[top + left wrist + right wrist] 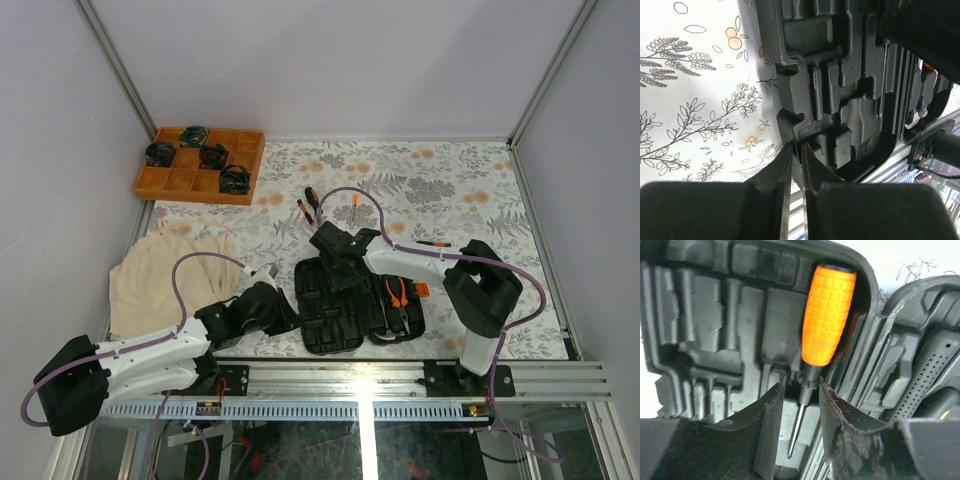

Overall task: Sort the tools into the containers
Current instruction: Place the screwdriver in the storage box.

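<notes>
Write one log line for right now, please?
right fingers: open around screwdriver shaft; screwdriver: in case slot; left fingers: shut at case edge

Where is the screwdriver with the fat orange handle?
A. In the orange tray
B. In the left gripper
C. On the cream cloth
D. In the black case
D: the screwdriver lies in a moulded slot of the black case, its thin shaft between the parted fingers of the right gripper.
</notes>
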Robot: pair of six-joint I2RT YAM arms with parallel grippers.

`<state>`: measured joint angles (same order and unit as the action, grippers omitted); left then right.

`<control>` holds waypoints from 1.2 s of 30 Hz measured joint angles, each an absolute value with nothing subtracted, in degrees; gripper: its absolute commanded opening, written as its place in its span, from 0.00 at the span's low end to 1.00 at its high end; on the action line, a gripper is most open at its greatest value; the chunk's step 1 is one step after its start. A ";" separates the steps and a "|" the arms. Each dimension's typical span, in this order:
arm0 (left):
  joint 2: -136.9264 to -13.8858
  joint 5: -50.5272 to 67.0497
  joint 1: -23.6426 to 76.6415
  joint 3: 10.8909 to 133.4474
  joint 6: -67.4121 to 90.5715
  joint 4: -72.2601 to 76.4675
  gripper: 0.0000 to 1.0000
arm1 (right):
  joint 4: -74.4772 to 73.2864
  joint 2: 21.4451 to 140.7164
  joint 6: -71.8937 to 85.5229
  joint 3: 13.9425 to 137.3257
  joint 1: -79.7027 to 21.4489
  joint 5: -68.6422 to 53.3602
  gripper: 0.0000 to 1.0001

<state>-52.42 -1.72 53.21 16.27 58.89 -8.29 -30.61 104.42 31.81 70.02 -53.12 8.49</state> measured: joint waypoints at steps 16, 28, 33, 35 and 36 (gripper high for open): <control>-51.09 -3.09 53.34 20.16 57.76 -11.57 0.44 | -31.00 76.47 28.99 61.63 -46.37 16.08 0.71; -51.00 -6.63 51.46 31.44 52.69 -19.14 0.49 | -30.72 72.38 24.38 55.09 -31.88 16.69 0.72; -51.42 -3.99 43.79 33.85 49.17 -20.69 0.49 | -28.53 72.40 23.90 51.33 -25.17 12.78 0.72; -52.10 -2.35 40.14 34.74 47.11 -21.82 0.49 | -27.73 72.88 23.86 50.85 -24.08 11.16 0.72; -52.47 -1.69 38.72 35.31 46.15 -22.50 0.49 | -26.87 73.56 23.77 50.92 -23.94 10.17 0.72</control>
